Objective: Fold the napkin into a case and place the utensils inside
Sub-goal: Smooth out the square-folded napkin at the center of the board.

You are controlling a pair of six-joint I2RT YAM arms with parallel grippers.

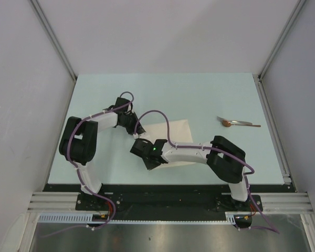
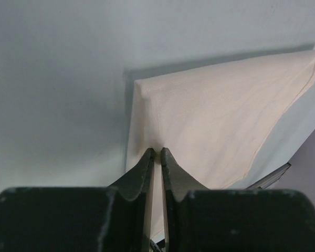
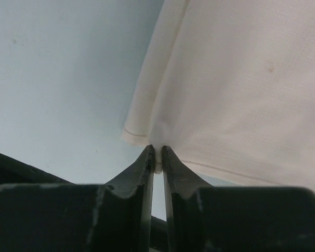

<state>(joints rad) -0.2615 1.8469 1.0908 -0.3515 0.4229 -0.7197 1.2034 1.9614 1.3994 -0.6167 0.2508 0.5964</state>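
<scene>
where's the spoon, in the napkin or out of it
Out: the spoon lies on the bare table, right of the napkin and apart from it.

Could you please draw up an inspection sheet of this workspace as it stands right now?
Surface: pale green table, flat.
Job's things: cream napkin lies at the centre, partly under the arms; spoon lies apart from it, on the table to its right.
Clutter: nothing seen.
Grippers: left gripper is closed on the napkin's edge beside a corner; right gripper is closed on its edge near another corner.
Cables: purple cables run along both arms; one loop arches above the napkin.
Surroundings: plain walls on three sides; metal rails at the near edge.
</scene>
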